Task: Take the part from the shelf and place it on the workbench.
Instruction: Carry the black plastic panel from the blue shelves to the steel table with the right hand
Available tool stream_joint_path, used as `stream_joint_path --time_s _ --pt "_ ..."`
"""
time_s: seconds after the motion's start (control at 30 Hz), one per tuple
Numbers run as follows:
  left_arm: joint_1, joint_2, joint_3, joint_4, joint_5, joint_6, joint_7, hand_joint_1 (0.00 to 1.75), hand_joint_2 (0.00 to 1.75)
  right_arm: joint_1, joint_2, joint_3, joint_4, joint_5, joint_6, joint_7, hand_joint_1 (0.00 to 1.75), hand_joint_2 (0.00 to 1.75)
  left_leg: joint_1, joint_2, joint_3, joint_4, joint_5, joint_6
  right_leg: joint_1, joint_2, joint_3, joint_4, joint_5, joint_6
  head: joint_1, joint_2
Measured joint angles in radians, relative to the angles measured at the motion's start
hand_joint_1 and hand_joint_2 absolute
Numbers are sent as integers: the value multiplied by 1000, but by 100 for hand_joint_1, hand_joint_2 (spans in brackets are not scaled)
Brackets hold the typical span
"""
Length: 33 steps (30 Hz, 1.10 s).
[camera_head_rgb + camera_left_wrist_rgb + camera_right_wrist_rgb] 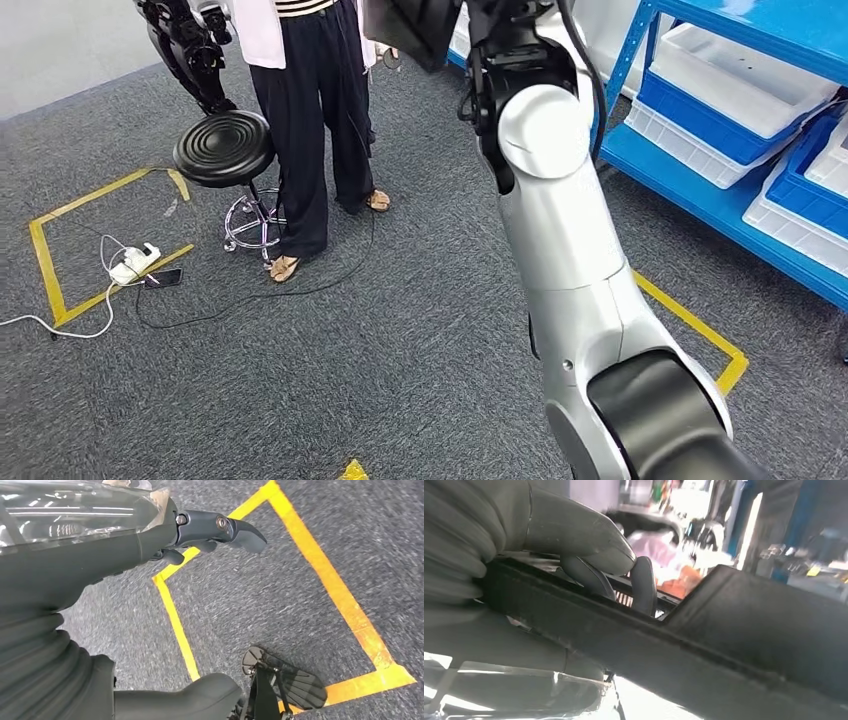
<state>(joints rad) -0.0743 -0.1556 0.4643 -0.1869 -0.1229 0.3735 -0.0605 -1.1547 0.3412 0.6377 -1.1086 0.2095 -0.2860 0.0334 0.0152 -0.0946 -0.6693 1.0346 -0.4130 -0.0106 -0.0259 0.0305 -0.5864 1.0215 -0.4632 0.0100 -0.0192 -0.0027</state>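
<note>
One dark part point(704, 645) in right hand point(589, 555).

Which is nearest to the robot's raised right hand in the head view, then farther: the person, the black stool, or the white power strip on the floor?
From the right hand, which grips a dark part:
1. The person, standing just left of it.
2. The black stool, farther left, beside the person.
3. The white power strip, farthest, by the yellow tape.
</note>
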Motion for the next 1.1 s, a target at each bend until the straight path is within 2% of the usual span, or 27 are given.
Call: stream_joint_path --time_s 0.03,0.07,0.1,0.13,0.17,0.2,0.23,0.3,0.33,0.37,0.43,0.47,0.5,0.53,0.57,0.63,0.67,0.7,0.73,0.8,0.83,0.87,0.9,0.97,1.03,1.1 --pt "-1 -1 7 0 11 14 3 0 175 -25 0 22 17 -47 -12 1 175 175 0 27 -18 36 -20 -5 -3 -11 5 -3 0 -8 -2 0" --pt "-3 -3 18 0 23 32 7 0 175 -58 0 52 36 -113 -29 3 175 175 1 56 -47 93 -47 -9 1 -22 7 -4 -1 -14 -3 0" --pt "-4 -5 31 0 37 53 10 0 175 -96 0 92 55 -193 -52 7 175 175 4 73 -80 160 -75 -14 4 -31 9 -3 -3 -20 -5 0" --pt "-5 -7 43 0 47 71 13 0 175 -136 0 139 72 -275 -78 12 175 175 7 82 -111 219 -94 -18 7 -40 10 -3 -5 -24 -5 0" --pt "-5 -9 55 0 55 88 15 0 175 -177 0 193 85 -353 -107 18 175 175 10 87 -129 252 -98 -21 8 -50 11 -3 -7 -26 -5 0" --pt "-5 -10 66 0 60 100 16 0 175 -215 0 246 94 -414 -133 24 175 175 12 91 -128 246 -84 -22 9 -59 14 -3 -10 -26 -6 0" --pt "-5 -11 76 0 63 109 16 0 175 -251 -1 295 102 -456 -154 28 175 175 14 96 -107 203 -55 -23 10 -68 18 -2 -15 -25 -5 0" --pt "-6 -14 90 0 64 126 18 0 175 -311 -1 370 113 -503 -182 32 175 175 10 129 -35 70 0 -22 14 -86 27 -2 -26 -18 -6 0" --pt "-7 -16 95 0 65 136 20 0 175 -338 -2 400 118 -521 -193 33 175 175 5 143 -8 23 13 -18 18 -94 29 -1 -30 -13 -5 0" --pt "-8 -18 100 0 64 149 22 0 175 -361 -3 426 121 -538 -205 36 175 175 0 153 6 -2 15 -14 22 -101 31 -1 -33 -9 -5 0" --pt "-7 -21 108 0 60 175 28 0 175 -401 -3 479 124 -578 -229 48 175 175 -8 141 7 -8 13 1 26 -117 33 -4 -36 -1 -4 0" --pt "-4 -22 110 0 55 189 32 0 175 -418 -4 503 124 -598 -242 54 175 175 -8 132 9 -12 14 8 25 -117 33 -2 -40 2 -4 0" --pt "-2 -23 111 0 48 202 36 0 175 -436 -4 525 123 -618 -254 58 175 175 -8 122 12 -16 16 16 24 -107 28 13 -51 4 -4 0" --pt "-1 -24 112 0 41 212 40 0 175 -453 -4 545 122 -636 -267 61 175 175 -6 113 15 -21 18 24 23 -89 14 46 -69 4 -3 0" --pt "0 -25 112 0 34 219 44 0 175 -468 -5 560 122 -650 -277 62 175 175 -5 104 18 -24 19 30 21 -67 -13 101 -94 -1 -2 0" --pt "1 -26 112 1 25 225 50 0 175 -490 -6 590 121 -668 -291 62 175 175 -5 82 18 -24 19 37 20 -42 -83 237 -141 -9 1 0" --pt "3 -27 112 1 22 226 52 0 175 -495 -7 603 120 -674 -294 62 175 175 -5 70 19 -24 19 37 20 -37 -109 281 -149 -8 2 0" --pt "4 -27 112 2 18 228 55 0 175 -499 -6 614 120 -680 -296 62 175 175 -5 57 19 -24 19 37 21 -34 -118 287 -142 -4 3 0" --pt "6 -28 112 2 13 230 60 0 175 -504 -6 623 119 -687 -298 61 175 175 -5 44 20 -24 20 37 21 -30 -105 252 -120 1 3 0" --pt "7 -30 110 3 -1 236 73 0 175 -519 -6 639 119 -705 -300 55 175 175 -6 19 20 -23 22 33 20 -6 -45 115 -62 8 3 0" --pt "7 -31 108 4 -7 240 80 0 175 -528 -6 645 118 -713 -300 50 175 175 -7 8 19 -21 22 30 19 8 -16 56 -39 7 3 0" --pt "8 -32 107 4 -12 243 85 0 175 -535 -5 651 117 -720 -302 46 175 175 -6 -1 18 -20 23 26 20 18 3 19 -25 5 2 0" --pt "9 -33 106 5 -15 245 89 0 175 -540 -5 657 115 -724 -304 43 175 175 -5 -9 17 -20 23 20 22 22 12 3 -20 0 2 0" --pt "15 -35 105 6 -19 247 94 0 175 -548 -4 668 112 -729 -307 40 175 175 0 -18 15 -20 22 7 21 8 21 -5 -15 -11 2 0" --pt "19 -35 102 9 -25 251 102 0 175 -556 -3 678 109 -738 -309 36 175 175 2 15 -1 14 -4 -3 15 -10 29 -15 -9 -26 0 0" --pt "20 -37 96 10 -32 259 114 0 175 -562 -2 687 105 -754 -313 27 175 175 4 63 -49 120 -66 -11 16 -29 33 -18 -7 -34 -1 0"
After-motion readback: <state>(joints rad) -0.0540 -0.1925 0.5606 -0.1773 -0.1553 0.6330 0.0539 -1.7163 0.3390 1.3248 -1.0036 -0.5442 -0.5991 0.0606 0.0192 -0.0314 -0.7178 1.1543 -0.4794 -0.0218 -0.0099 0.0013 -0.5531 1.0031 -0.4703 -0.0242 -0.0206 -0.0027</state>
